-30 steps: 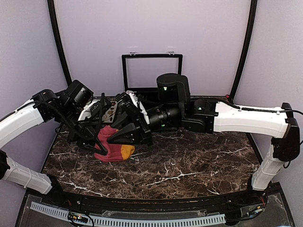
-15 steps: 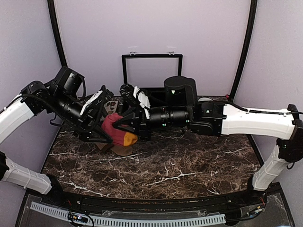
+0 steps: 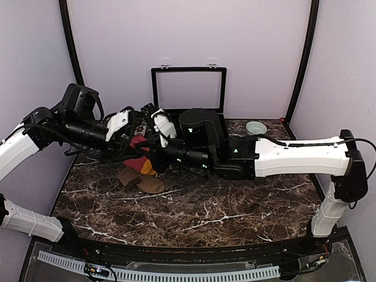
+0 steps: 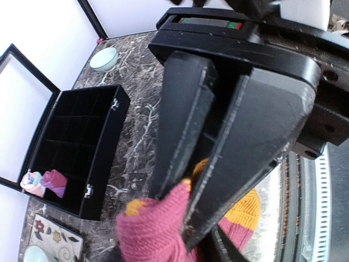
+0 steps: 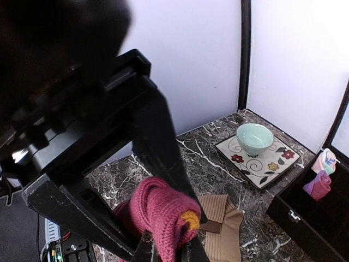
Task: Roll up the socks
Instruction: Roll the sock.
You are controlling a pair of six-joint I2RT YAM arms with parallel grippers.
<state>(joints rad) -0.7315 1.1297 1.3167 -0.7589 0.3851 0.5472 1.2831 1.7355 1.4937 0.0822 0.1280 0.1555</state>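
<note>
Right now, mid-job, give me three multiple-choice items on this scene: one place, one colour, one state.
1. Where is the tan sock?
A. on the table, near the raised maroon sock
B. hanging on the back wall
C. draped over an arm

2. What colour is the bowl on the floral plate?
A. red
B. mint green
C. black

3. The right gripper has its jaws:
A. wide open, empty
B. out of every view
C. shut on the maroon sock

Answers:
1 A, the top view shows it lying on the marble.
2 B, the right wrist view shows the colour.
3 C, the right wrist view shows fabric pinched between them.
</note>
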